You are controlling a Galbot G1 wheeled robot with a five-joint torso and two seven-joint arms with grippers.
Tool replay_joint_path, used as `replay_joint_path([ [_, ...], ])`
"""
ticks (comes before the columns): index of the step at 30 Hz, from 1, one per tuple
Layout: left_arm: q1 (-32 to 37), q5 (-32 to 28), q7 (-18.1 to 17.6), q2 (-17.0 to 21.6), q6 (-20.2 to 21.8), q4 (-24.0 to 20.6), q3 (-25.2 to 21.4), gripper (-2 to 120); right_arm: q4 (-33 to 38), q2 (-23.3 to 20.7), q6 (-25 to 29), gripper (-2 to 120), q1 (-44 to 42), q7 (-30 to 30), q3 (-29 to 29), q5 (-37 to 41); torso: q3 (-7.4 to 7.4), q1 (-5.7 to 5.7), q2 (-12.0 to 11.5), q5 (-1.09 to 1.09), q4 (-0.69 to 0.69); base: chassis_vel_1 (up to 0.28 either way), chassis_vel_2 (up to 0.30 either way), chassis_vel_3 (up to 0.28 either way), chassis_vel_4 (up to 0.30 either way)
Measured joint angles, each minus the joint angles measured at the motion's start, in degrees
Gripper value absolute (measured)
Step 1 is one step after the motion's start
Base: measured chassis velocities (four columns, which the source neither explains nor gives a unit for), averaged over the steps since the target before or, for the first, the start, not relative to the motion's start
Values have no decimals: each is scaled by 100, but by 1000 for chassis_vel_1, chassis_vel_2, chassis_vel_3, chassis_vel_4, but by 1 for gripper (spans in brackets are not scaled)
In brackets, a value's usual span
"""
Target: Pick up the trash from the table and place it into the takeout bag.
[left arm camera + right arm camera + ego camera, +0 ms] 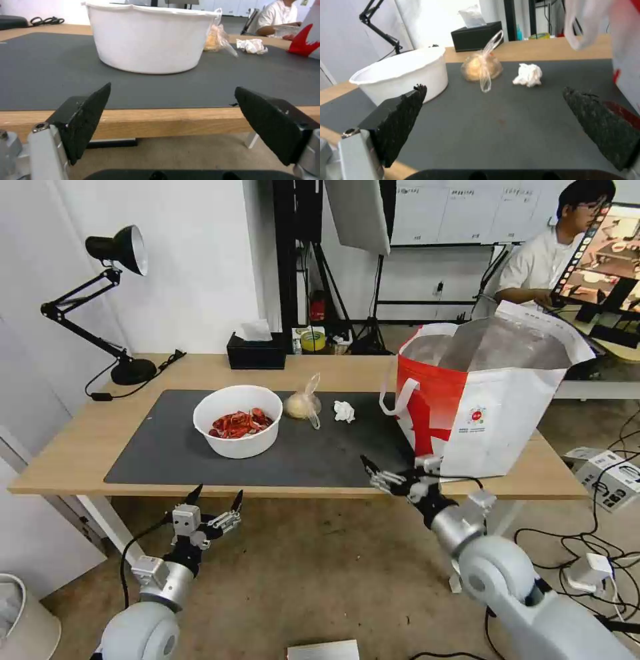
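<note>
- Worktop: light wood, with a dark mat across the middle. All remaining trash sits on the mat.
- Bag: stands open at the worktop's right end, foil lining showing, mouth up, loop handle hanging on the side facing the trash. Nothing visible inside from here. You'll need to come in over the rim, not through the side.
- Bowl: white, upright, red shells inside, on the mat left of centre, straight ahead of the left gripper.
- Knotted bag: beige lump, just right of the bowl, close but apart from it; the twisted tail leans toward the tissue.
- Tissue: small crumpled ball, right of the knotted bag, between it and the takeout bag.
- Left gripper: below the front edge, off the worktop, fingers wide, holding nothing.
- Right gripper: at the front edge by the bag's near corner, fingers wide, empty, aimed across the mat at the tissue and knotted bag.
- My read: nothing picked yet. Keep the bowl level if you lift it, or shells will likely spill. Close low on the tissue; it's soft and may slip.
- Grip the knotted bag by its body or knot, not the loose tail.
</note>
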Motion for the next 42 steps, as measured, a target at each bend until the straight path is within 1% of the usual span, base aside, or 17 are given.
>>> replay_joint_path([
  [3, 17, 20, -22, -31, 9, -13, 1, 100, -202, 77, -274, 100, 501, 177, -284, 108, 0, 0, 0, 1, -1, 0, 0, 0, 0],
  [4, 17, 20, -22, -31, 9, -13, 1, 100, -202, 77, -274, 100, 501, 177, -284, 108, 0, 0, 0, 1, -1, 0, 0, 0, 0],
  [7, 23, 41, -25, -52, 13, -12, 0, 100, -474, 238, -556, 100, 1084, 405, -681, 264, 0, 0, 0, 1, 0, 0, 0, 0, 0],
  [8, 23, 41, -25, -52, 13, -12, 0, 100, -474, 238, -556, 100, 1084, 405, -681, 264, 0, 0, 0, 1, 0, 0, 0, 0, 0],
  [12, 14, 57, -22, -71, 19, -11, 17, 100, -935, 459, -836, 100, 1802, 769, -1222, 382, 1, 0, 0, 0, 0, 0, 0, 0, 0],
  [16, 12, 62, -21, -83, 21, -6, 16, 100, -1157, 549, -954, 100, 2163, 989, -1427, 410, 1, 0, 0, 0, 0, 0, 0, 0, 0],
  [18, 18, 68, -19, -91, 23, 1, -1, 100, -1536, 696, -1186, 100, 2726, 1411, -1743, 546, 1, 1, 0, 1, 0, 0, 0, 0, 0],
  [19, 18, 69, -18, -90, 23, 1, -10, 100, -1651, 746, -1238, 100, 2886, 1551, -1832, 611, 0, 0, 0, -1, 0, 0, 0, 0, 0],
  [20, 18, 69, -18, -90, 23, 1, -10, 100, -1651, 746, -1238, 100, 2886, 1551, -1832, 611, 0, 0, 0, -1, 0, 0, 0, 0, 0],
  [22, 10, 69, -18, -85, 24, 4, -18, 100, -1926, 868, -1418, 100, 3187, 1870, -2003, 709, 1, 1, 0, 0, 1, 0, 0, 0, 0],
  [23, 10, 69, -18, -85, 24, 4, -18, 100, -1926, 868, -1418, 100, 3187, 1870, -2003, 709, 1, 1, 0, 0, 1, 0, 0, 0, 0],
  [27, -17, 69, -18, -90, 24, 8, -20, 100, -2298, 1070, -1588, 100, 3437, 2202, -2149, 786, 1, 1, 0, 0, 0, 0, 0, 0, 0],
  [29, -21, 71, -16, -124, 23, 9, -9, 100, -2580, 1248, -1634, 100, 3589, 2380, -2221, 792, 1, 1, 0, 0, 0, 0, 0, 0, 0],
  [30, -21, 71, -16, -124, 23, 9, -9, 100, -2580, 1248, -1634, 100, 3589, 2380, -2221, 792, 1, 1, 0, 0, 0, 0, 0, 0, 0],
  [33, 2, 106, -13, -204, 19, 6, -6, 100, -2919, 1472, -1682, 100, 3789, 2564, -2297, 798, 0, 1, 0, 0, 0, 0, 0, 0, 0],
  [36, 16, 127, -8, -243, 13, 5, -7, 100, -3109, 1592, -1748, 100, 3916, 2698, -2340, 838, 0, 1, 1, 0, 0, 0, 0, 0, 0],
  [42, 6, 154, 1, -224, 1, 9, -3, 100, -3528, 1862, -1979, 100, 4153, 2956, -2385, 929, 0, 1, 1, 0, 0, 0, 0, 0, 0],
])
